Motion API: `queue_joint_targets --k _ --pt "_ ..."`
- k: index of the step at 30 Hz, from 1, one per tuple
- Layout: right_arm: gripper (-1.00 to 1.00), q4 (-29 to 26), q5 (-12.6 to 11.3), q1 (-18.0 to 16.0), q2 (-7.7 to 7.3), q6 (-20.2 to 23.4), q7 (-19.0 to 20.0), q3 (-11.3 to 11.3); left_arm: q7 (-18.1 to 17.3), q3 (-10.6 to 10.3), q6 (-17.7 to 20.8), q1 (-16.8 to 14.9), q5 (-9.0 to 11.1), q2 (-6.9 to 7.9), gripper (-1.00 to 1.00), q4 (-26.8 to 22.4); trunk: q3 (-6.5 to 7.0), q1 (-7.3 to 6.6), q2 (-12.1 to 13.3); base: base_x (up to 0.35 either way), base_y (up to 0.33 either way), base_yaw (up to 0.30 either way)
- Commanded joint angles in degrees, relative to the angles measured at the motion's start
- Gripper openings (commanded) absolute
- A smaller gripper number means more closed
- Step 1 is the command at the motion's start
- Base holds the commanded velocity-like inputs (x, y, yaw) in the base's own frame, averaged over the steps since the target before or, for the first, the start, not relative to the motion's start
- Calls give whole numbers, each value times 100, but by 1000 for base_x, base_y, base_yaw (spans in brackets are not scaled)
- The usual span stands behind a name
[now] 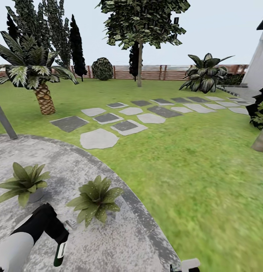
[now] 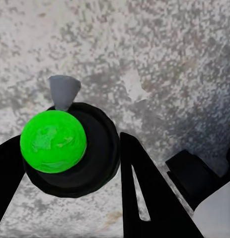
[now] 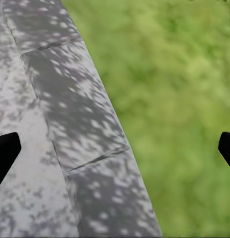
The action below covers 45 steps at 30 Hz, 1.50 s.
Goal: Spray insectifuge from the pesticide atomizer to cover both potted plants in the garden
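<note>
My left gripper [image 1: 57, 236] is shut on the pesticide atomizer [image 1: 60, 252], a dark green bottle with a white label, held low over the patio. In the left wrist view its bright green knob on a round black body sits between my black fingers [image 2: 144, 193], and the grey nozzle [image 2: 64, 91] points away over the paving. Two potted plants stand on the patio just beyond it: one to the left [image 1: 23, 183], one in the middle [image 1: 95, 198]. The nozzle sits between them, closer to the middle plant. My right gripper [image 3: 115, 151] is open and holds nothing, hanging over the patio's edge and the grass.
The round grey patio [image 1: 108, 241] ends in a curved stone border [image 1: 146, 223], with lawn [image 1: 199, 170] beyond. Stepping stones [image 1: 99, 139] lead away toward a wooden fence [image 1: 154, 72]. A palm [image 1: 42, 94] stands at the left, and a grey post [image 1: 4, 122] at the patio's far-left rim.
</note>
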Motion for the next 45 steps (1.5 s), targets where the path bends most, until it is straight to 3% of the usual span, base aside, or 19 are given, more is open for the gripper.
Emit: queue_joint_targets --k 1,13,18,29,34,45 --pt "100 9 62 -6 0 0 -62 16 -32 31 46 0 -37 -2 -100 -8 -5 -1 -2 43 336 -1" --pt "100 10 54 -6 4 0 -75 16 14 7 30 7 -44 33 -100 0 -5 -1 -2 94 306 0" --pt "100 7 41 -6 13 0 -76 16 226 -2 29 9 -33 9 -100 5 -5 -1 -2 18 27 -85" --pt "100 1 36 -6 32 -1 -80 16 254 13 29 17 -55 36 -100 203 -5 -1 -2 0 0 -128" --pt "100 0 28 -6 27 0 -77 8 254 13 29 163 -67 51 -100 182 7 -1 -2 -16 13 -188" --pt "100 -10 28 -6 40 0 -80 8 254 13 37 167 -67 47 -100 159 11 -1 -2 -209 209 -180"
